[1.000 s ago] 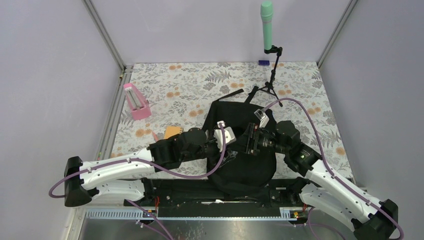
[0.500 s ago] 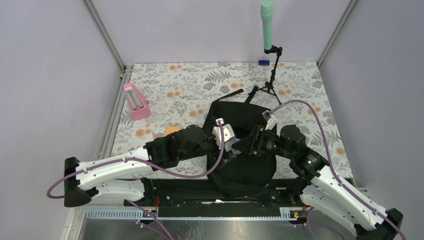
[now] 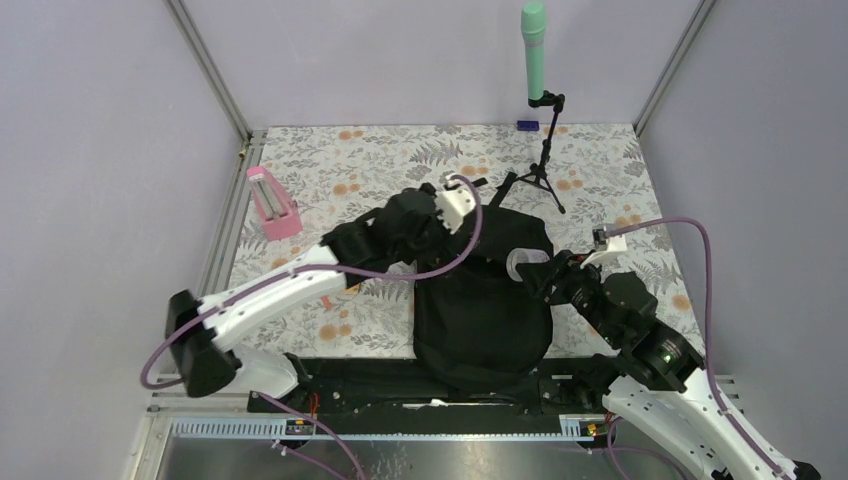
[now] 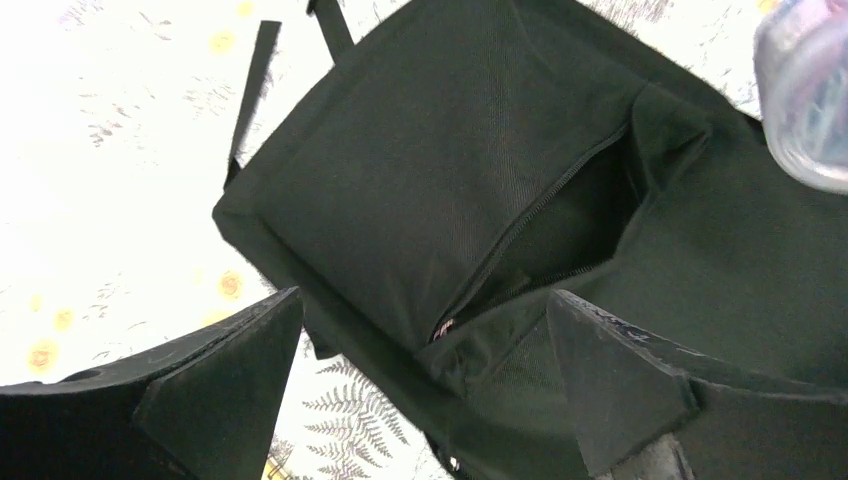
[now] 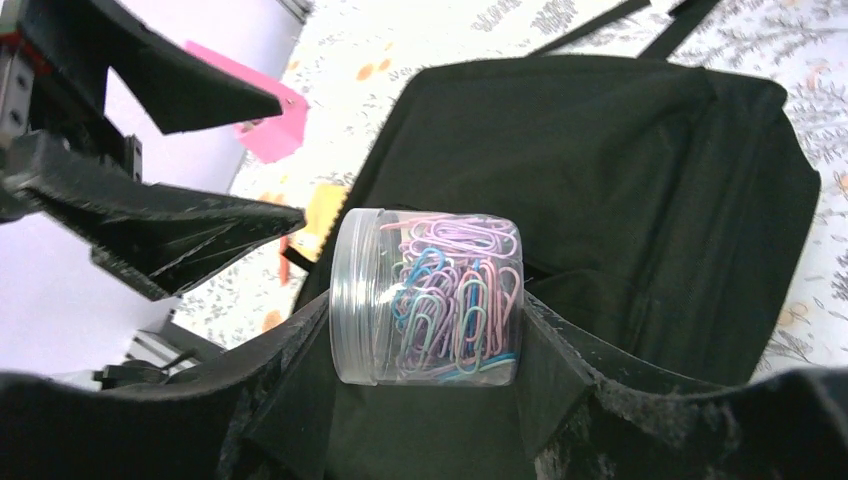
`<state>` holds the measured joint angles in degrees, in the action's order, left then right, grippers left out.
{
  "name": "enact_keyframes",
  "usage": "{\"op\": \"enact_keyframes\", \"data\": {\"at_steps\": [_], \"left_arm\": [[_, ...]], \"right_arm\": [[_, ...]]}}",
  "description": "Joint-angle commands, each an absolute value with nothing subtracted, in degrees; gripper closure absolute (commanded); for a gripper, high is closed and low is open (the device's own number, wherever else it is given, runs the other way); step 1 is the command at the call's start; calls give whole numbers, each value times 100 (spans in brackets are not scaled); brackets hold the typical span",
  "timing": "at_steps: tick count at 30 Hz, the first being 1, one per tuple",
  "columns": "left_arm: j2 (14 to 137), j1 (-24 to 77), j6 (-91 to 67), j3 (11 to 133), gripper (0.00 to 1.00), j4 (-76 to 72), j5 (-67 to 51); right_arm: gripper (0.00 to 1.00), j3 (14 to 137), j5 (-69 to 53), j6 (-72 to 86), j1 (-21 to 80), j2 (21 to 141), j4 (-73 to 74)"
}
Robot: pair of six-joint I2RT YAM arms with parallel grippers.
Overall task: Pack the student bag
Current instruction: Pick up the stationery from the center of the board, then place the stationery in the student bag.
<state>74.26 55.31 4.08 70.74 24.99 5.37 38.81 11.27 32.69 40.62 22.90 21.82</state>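
The student bag (image 3: 485, 310) lies black and flat in the middle of the table, its straps toward the far side. In the left wrist view a zip pocket of the bag (image 4: 540, 215) gapes open. My right gripper (image 3: 530, 272) hovers over the bag's right side, shut on a clear jar of coloured paper clips (image 5: 430, 295), which lies sideways between the fingers (image 5: 290, 350). My left gripper (image 3: 432, 222) hangs over the bag's far left corner, open wide and holding nothing (image 4: 425, 300). The jar (image 4: 810, 90) shows blurred at that view's top right.
A pink holder (image 3: 272, 203) stands at the left of the floral table. A green microphone (image 3: 534, 50) on a black tripod (image 3: 543, 170) stands at the back. An orange flat item (image 5: 320, 215) lies left of the bag.
The left gripper has opened wide and risen away from the bag's middle toward its far left corner. The right gripper has drawn back to the right with the jar.
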Motion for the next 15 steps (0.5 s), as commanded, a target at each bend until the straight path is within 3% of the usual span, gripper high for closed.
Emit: {"op": "enact_keyframes", "data": {"at_steps": [1, 12, 13, 15], "left_arm": [[8318, 5470, 527, 7711, 1, 2510, 551], [9318, 5456, 758, 8111, 2, 2183, 499], [9350, 5451, 775, 8111, 6, 2173, 515], [9391, 5441, 792, 8105, 30, 2163, 497]], "right_arm": [[52, 3606, 1441, 3173, 4095, 2205, 2151], [52, 3125, 1150, 3409, 4094, 2014, 2021], [50, 3116, 1118, 3394, 4091, 2039, 2004], [49, 3111, 1039, 3363, 4094, 2092, 1952]]}}
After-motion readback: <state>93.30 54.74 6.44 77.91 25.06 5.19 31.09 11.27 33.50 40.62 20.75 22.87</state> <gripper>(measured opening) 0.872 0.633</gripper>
